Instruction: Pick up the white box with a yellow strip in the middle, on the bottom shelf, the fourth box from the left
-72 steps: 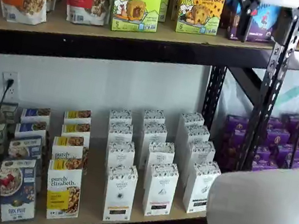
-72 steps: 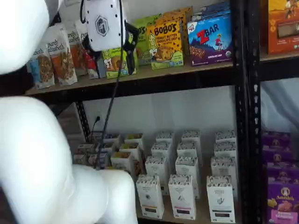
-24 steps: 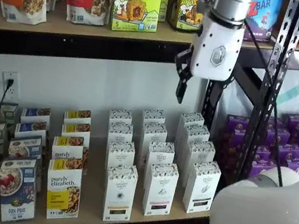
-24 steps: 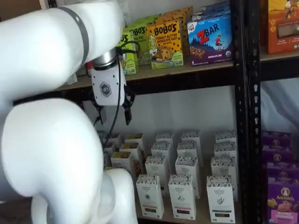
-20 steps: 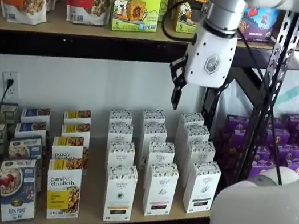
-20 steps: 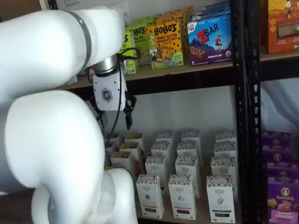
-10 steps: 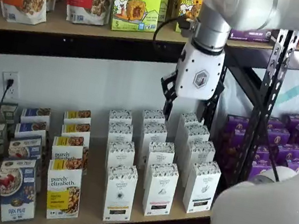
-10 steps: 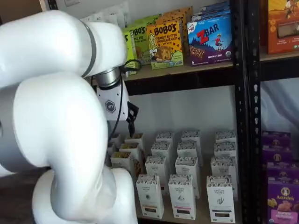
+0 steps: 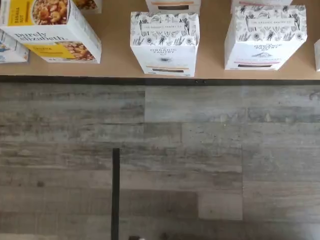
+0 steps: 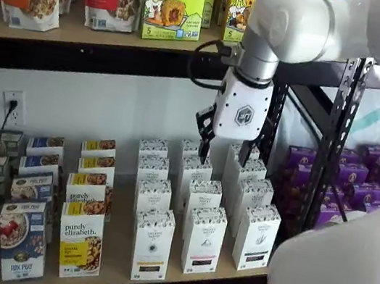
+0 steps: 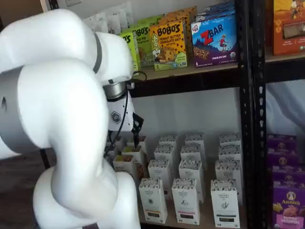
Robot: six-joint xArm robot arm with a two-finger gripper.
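The white box stands at the front of the bottom shelf, right of the purely elizabeth boxes; its front strip is too small to read there. It also shows in a shelf view. In the wrist view the white box stands at the bottom shelf's front edge, with a thin golden strip low on its front. My gripper hangs open and empty between the two shelves, over the rear white cartons, above and to the right of the white box. In a shelf view only one black finger of the gripper shows.
Like white cartons with black strips stand right of the white box, purely elizabeth boxes left of it. Purple boxes sit past the black post. The upper shelf is overhead. Grey plank floor lies in front.
My gripper has come down from upper-shelf height and moved left, now hanging low over the white cartons. Both fingers still show with a gap.
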